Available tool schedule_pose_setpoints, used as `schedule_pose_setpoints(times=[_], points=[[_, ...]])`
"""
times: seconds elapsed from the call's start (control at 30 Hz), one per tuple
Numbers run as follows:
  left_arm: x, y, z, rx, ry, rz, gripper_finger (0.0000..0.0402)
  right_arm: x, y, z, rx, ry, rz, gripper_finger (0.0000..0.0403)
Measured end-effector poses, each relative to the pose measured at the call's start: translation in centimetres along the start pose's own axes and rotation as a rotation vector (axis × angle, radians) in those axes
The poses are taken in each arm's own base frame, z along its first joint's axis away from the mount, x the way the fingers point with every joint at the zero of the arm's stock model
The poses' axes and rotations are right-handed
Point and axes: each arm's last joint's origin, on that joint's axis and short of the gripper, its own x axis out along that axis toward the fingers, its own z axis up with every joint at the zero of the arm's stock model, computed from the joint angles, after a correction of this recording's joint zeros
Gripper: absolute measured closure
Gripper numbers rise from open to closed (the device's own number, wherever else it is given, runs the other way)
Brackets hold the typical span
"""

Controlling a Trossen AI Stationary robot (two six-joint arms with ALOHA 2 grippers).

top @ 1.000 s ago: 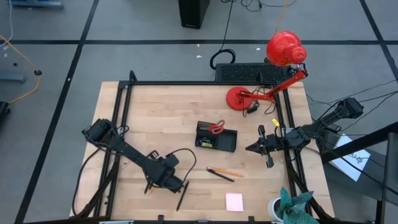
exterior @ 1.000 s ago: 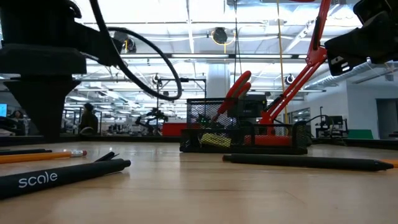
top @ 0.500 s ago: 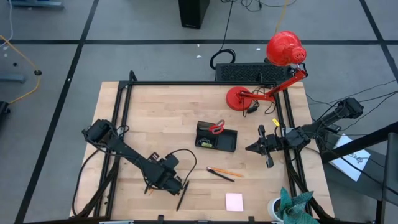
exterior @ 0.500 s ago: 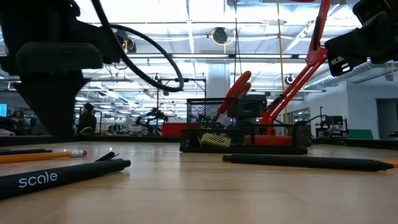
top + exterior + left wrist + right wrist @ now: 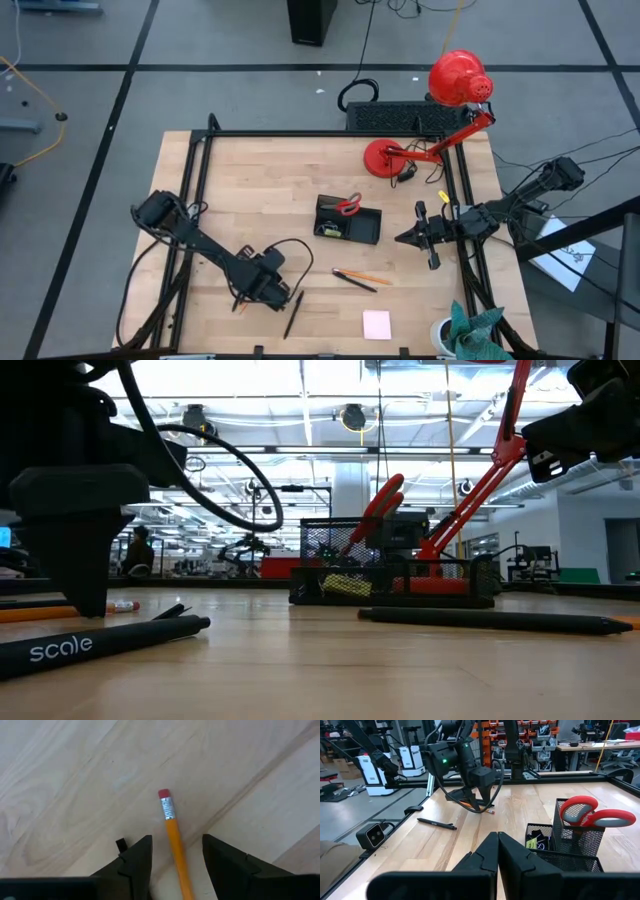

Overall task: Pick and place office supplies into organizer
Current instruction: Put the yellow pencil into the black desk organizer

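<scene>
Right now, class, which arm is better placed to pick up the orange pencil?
Left: its open end effector straddles the pencil, while the right end effector, shut, waits beyond the organizer.

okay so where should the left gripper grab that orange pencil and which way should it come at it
Best on the bare orange shaft just below the metal ferrule, coming straight down from above. The pencil lies flat on the wooden table, so only its two long sides are free. The left gripper is already open, with a finger on each side of the shaft.

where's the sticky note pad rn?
High view: the pink sticky-note pad lies flat near the table's front edge, right of centre, just below the loose pen and pencil.
</scene>
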Motion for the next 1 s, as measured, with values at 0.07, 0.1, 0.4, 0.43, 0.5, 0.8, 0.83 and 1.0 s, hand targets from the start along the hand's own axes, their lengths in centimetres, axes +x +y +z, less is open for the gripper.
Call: schedule_pose_setpoints(times=[0.07, 0.1, 0.4, 0.43, 0.5, 0.8, 0.83, 1.0], points=[[0.3, -0.1, 0.0, 0.033, -0.010, -0.022, 0.0226, 0.0, 0.0, 0.0, 0.000, 0.000, 0.000, 0.0403], [0.5, -0.1, -0.1, 0.046, -0.015, -0.033, 0.0234, 0.0, 0.0, 0.0, 0.000, 0.000, 0.000, 0.0403], [1.7, 0.3, 0.5, 0.040, -0.024, -0.062, 0.0379, 0.0, 0.0, 0.0, 0.000, 0.000, 0.000, 0.0403], [1.7, 0.3, 0.6, 0.038, -0.025, -0.064, 0.0387, 0.0, 0.0, 0.0, 0.000, 0.000, -0.001, 0.0403], [1.7, 0.2, 0.7, 0.031, -0.026, -0.069, 0.0388, 0.0, 0.0, 0.0, 0.000, 0.000, -0.001, 0.0403], [2.2, 0.4, 2.6, -0.008, -0.055, -0.086, 0.0373, 0.0, 0.0, 0.0, 0.000, 0.000, -0.001, 0.0403], [2.3, 0.5, 2.9, -0.012, -0.060, -0.088, 0.0376, 0.0, 0.0, 0.0, 0.000, 0.000, -0.001, 0.0403], [2.8, 0.7, 4.5, -0.022, -0.114, -0.091, 0.0388, 0.0, 0.0, 0.0, 0.000, 0.000, -0.001, 0.0403]])
